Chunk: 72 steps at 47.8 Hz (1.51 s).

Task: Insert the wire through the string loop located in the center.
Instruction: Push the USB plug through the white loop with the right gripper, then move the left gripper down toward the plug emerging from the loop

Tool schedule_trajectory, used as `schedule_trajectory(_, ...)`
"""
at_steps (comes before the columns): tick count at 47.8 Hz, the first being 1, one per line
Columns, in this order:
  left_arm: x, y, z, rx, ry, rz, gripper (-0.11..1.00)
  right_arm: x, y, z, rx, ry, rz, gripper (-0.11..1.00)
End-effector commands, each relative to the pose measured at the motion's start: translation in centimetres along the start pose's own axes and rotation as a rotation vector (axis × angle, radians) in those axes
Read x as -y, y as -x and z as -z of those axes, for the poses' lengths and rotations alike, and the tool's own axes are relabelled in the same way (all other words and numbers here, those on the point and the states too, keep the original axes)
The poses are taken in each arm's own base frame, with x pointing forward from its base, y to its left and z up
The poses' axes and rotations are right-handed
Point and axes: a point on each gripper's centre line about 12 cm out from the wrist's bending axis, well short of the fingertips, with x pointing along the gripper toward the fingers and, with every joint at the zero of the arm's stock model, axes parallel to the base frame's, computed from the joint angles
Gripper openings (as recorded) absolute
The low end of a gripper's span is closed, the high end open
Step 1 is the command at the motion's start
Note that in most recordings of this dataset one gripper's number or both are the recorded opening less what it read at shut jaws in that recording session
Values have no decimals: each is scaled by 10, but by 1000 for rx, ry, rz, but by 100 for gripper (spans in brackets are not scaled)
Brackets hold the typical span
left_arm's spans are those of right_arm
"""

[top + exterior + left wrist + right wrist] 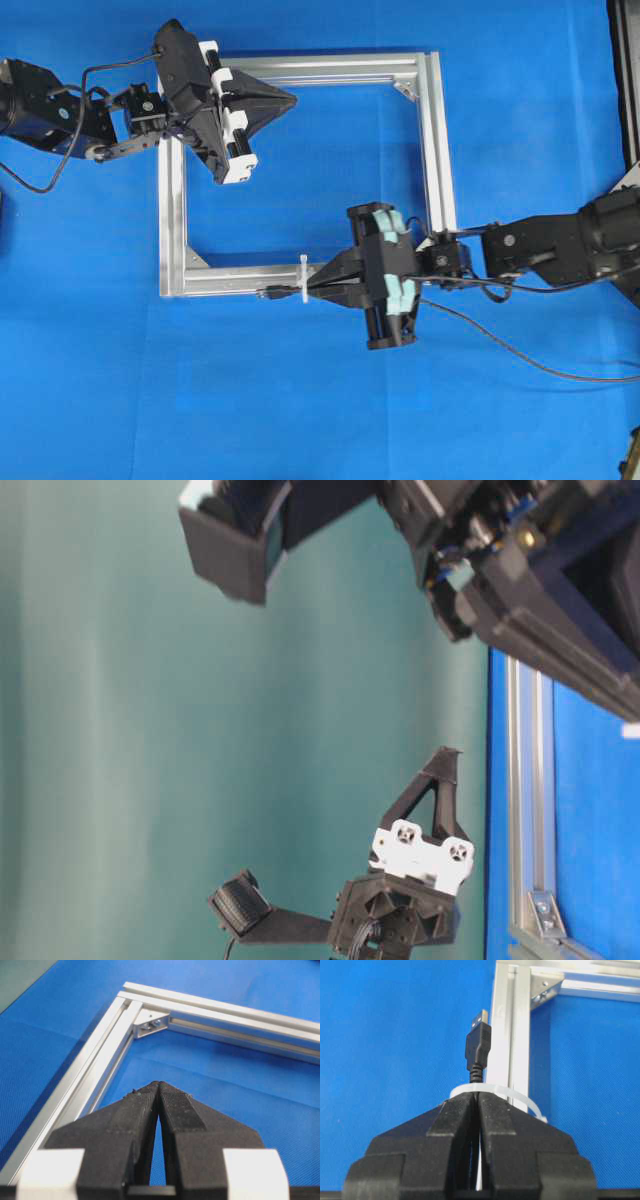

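The blue table (300, 400) is covered in part by a square silver frame (436, 150). Just inside its top rail the left gripper (290, 98) is held with jaws clenched on nothing. The right gripper's (312, 285) jaws are clamped on the wire (478, 1049), whose plug is seen past the loop (492, 1091) at the bottom rail.

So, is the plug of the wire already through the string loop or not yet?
Through. In the right wrist view the plug sticks out beyond the string loop, and the right hand, shut on the wire, is against the loop.
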Motion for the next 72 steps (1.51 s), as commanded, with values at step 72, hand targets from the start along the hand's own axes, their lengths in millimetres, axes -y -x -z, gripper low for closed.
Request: schedule_trajectory(72, 140, 45, -5, 25, -29, 381, 0, -2, -5, -13, 24, -1, -3, -2)
